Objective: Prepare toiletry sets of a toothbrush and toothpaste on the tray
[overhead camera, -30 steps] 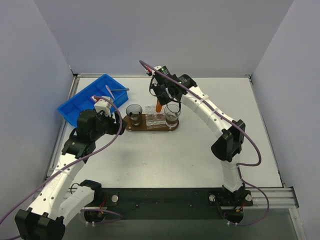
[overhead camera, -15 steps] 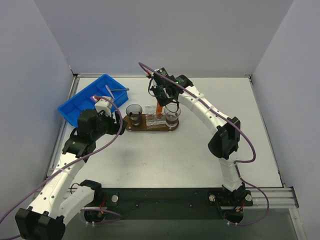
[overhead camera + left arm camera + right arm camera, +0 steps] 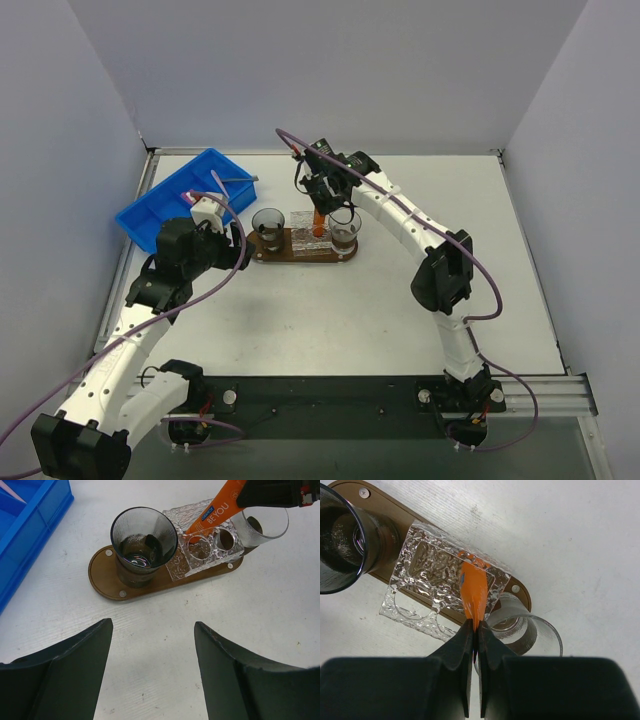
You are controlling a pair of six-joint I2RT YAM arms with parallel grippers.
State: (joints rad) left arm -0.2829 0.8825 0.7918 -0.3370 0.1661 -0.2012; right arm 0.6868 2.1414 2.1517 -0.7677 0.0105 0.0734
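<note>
Toothpaste (image 3: 472, 597): where is it, you ask?
Your right tool (image 3: 474, 625) is clenched on its flat tail; the tube leans, lower end in the clear holder (image 3: 420, 565) on the tray (image 3: 100, 575).
And handling?
Light, soft and slick, I'd judge; pinch only the stiff crimp. Your left tool (image 3: 152, 625) hangs released near the tray

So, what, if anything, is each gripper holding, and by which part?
The right gripper pinches the toothpaste by its narrow upper end; the left gripper holds nothing.
</note>
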